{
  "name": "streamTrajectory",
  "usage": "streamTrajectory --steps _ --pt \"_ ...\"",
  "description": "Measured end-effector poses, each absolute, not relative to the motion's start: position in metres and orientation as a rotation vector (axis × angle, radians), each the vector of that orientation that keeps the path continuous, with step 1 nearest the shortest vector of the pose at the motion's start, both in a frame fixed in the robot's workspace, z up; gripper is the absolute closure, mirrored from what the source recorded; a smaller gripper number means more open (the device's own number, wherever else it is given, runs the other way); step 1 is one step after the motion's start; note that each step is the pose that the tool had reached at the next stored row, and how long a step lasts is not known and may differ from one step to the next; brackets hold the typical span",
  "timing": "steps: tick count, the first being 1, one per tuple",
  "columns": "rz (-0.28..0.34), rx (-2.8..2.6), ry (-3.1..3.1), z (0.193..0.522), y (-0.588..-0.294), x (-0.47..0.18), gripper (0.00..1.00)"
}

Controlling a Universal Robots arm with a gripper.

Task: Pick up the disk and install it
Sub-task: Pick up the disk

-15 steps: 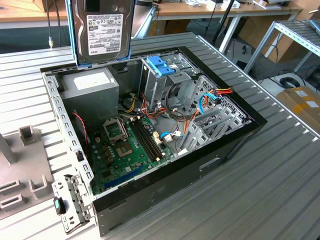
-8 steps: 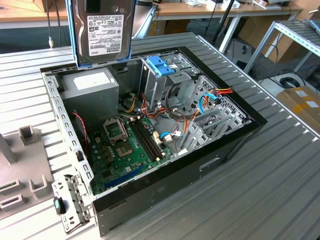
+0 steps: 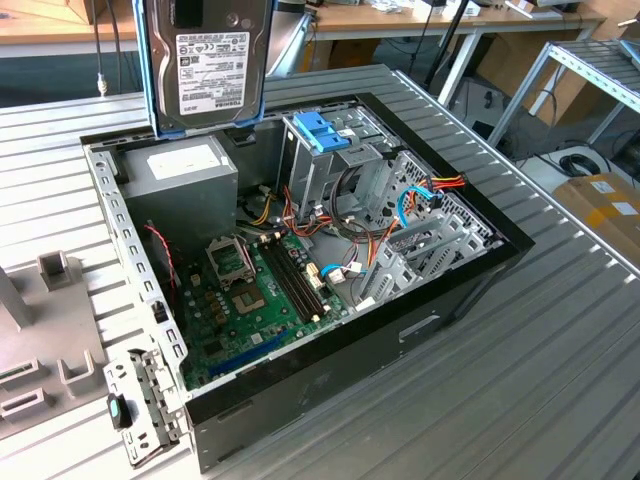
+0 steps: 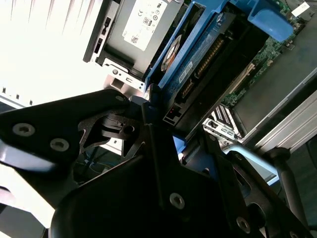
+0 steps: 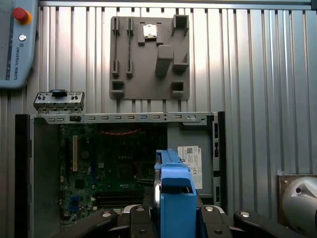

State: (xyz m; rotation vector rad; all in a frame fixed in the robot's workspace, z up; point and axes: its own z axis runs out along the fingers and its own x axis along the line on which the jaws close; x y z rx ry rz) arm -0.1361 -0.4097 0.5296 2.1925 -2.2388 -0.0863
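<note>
Black hand [image 5: 173,220] pinches the flat dark metal disk with blue plastic rails [image 3: 210,70], upright above the open black computer case [image 3: 330,370]. Risk: lowered tilted, its rails may jam against the metal drive cage [image 3: 300,175].

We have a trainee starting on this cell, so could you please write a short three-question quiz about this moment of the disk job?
1. True or false: the disk lies flat on the table.
2. What is the disk hanging over? A) the open computer case B) a cardboard box C) a shelf
3. Fill in: in the first wrist view, the gripper is shut on the ____.

Key: 1 false, it hangs upright in the air; 2 A; 3 disk.
</note>
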Motion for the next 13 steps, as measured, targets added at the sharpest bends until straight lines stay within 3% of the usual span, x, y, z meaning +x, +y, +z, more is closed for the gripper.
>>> streamTrajectory --steps 13 --pt "-0.086 2.193 -2.239 0.5293 -0.4161 -0.1361 0.63"
